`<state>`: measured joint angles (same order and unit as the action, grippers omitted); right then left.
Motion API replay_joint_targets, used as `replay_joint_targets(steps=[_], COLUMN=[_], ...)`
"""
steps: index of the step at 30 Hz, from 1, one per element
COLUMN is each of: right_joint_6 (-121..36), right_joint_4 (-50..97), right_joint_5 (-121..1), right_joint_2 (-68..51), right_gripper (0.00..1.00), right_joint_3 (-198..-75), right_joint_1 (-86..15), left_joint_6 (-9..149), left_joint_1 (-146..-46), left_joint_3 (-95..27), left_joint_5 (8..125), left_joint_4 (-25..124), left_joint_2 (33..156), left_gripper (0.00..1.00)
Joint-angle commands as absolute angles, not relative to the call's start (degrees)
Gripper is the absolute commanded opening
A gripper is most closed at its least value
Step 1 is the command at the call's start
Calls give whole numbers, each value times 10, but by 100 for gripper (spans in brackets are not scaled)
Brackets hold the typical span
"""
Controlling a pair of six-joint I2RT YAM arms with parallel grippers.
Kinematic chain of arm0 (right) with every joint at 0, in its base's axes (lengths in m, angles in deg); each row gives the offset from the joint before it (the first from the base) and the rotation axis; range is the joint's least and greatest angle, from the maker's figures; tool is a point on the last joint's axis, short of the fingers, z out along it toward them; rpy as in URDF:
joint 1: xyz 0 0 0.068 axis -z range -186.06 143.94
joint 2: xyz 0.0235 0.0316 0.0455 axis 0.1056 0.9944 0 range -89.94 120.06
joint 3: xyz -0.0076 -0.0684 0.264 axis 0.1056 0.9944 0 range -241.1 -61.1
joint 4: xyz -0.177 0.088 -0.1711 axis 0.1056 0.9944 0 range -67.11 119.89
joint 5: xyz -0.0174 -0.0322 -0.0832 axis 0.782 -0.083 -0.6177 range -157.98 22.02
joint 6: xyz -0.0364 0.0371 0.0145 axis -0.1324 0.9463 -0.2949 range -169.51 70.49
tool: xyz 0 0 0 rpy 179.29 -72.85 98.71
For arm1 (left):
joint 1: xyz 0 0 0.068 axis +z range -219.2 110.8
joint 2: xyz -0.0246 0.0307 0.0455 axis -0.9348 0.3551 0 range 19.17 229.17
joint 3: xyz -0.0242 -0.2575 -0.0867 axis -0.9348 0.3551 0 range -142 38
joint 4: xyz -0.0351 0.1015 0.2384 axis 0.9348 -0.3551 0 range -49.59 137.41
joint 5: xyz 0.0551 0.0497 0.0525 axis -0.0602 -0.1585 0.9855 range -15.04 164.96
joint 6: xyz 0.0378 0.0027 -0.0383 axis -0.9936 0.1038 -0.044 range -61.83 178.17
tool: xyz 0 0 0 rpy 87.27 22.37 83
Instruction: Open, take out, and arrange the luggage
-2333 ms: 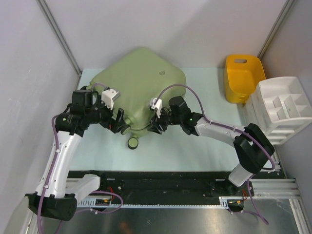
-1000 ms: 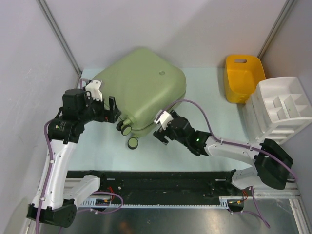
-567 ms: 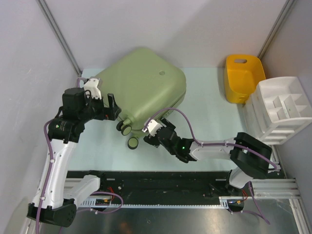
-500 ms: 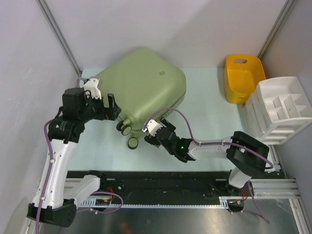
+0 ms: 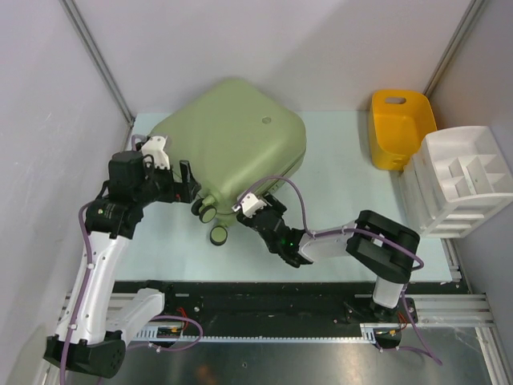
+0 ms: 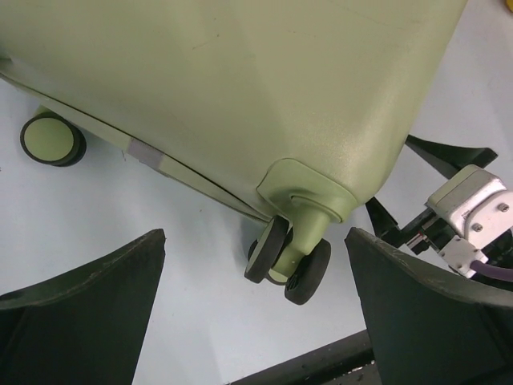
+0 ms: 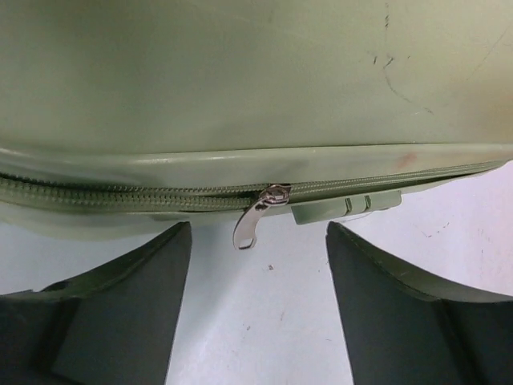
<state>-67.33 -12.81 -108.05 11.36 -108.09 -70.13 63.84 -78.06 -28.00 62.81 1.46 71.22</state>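
Hardly started: yet to unzip, open, unpack the suitcase (image 5: pixel 232 136). Poised with right claw (image 7: pixel 256 241) apart facing its zipper pull (image 7: pixel 258 210), left claw (image 6: pixel 255 241) apart beside its wheel (image 6: pixel 287 261).

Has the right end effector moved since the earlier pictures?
Yes. The right end effector moved down toward the near seam of the luggage.

Since the earlier frames, we see the right jaws drop from the luggage (image 5: pixel 232 136) shell to its near seam and widen, zipper pull (image 7: pixel 255 215) just ahead of them; the left jaws have backed off the wheel (image 6: pixel 288 261).
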Motion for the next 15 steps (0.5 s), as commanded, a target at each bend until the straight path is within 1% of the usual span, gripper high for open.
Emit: replay_joint_targets(steps=[1,3,4,5,6,7,8,10,14,15], right_joint_6=[-714,-726,-730,-731,-736,-735,-732,-713,-694,-687], right_joint_4=[-247,-260,-259,-249,-240,-228,-199,-146,-40,-24], right_joint_5=[-1132,-1134,-1131,-1126,-1120,-1102,-1089,-1020,-933,-880], right_joint_2=[137,133,130,125,110,101,89,45,16,15], right_gripper=[59,44,28,18,6,0,0,0,0,0], right_joint_3=[-1098,-1098,-1099,-1098,-1098,-1097,-1095,-1094,-1094,-1095], right_joint_1=[-703,-705,-705,-706,-706,-706,-705,-693,-655,-643], left_joint_6=[649,638,627,615,603,584,566,528,466,454], left_joint_1=[-782,-782,-781,-782,-782,-781,-782,-782,-782,-782], left_joint_3=[-277,-275,-274,-272,-269,-267,-265,-261,-254,-249], left_joint_5=[626,624,622,619,610,607,605,585,544,536], left_joint_4=[38,39,37,36,36,33,30,16,-7,-11], left_joint_2=[699,696,691,686,682,671,666,658,644,643], left_gripper=[100,100,100,100,100,100,100,100,100,100])
